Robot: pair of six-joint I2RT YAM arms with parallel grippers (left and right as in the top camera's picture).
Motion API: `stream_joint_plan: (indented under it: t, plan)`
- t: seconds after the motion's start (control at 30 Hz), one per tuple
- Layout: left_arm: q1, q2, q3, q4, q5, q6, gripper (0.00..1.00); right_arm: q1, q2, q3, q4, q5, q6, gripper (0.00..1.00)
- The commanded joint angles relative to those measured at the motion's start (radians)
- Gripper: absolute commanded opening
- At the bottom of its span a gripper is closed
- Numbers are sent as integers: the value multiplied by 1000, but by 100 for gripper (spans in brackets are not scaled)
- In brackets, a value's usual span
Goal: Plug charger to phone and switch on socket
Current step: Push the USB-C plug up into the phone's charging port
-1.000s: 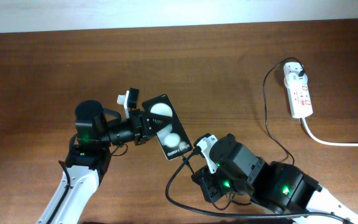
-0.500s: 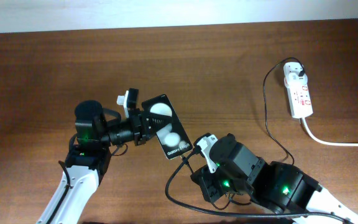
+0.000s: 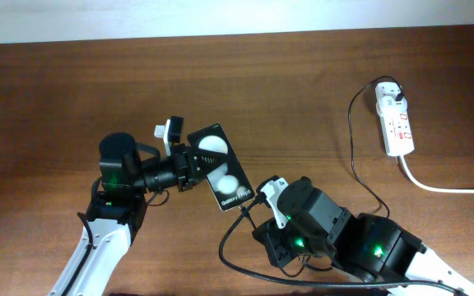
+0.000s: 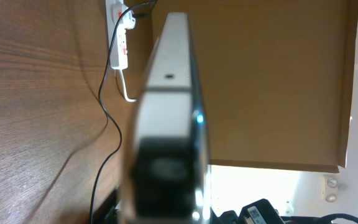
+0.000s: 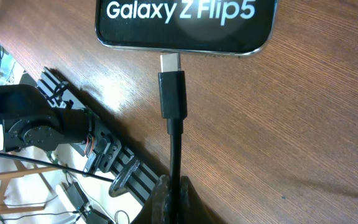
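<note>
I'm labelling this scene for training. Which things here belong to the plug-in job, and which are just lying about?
Job: phone in the left hand; charger in the right hand; socket.
Lying about: thick white cord, on the table.

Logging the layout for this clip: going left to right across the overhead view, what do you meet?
Left arm → phone → right arm → power strip → thick white cord. The charger cable spans much of this, so it is left out.
</note>
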Motion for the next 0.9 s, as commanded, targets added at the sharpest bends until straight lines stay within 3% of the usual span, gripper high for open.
stream_joint_plan:
  t: [0.0, 0.87]
  plan:
    - [3, 0, 13, 10, 10, -11, 0, 7, -1, 0, 9, -5, 1, 4]
    - [2, 0, 13, 2, 116, 69, 0, 6, 28, 1, 122, 44, 0, 4]
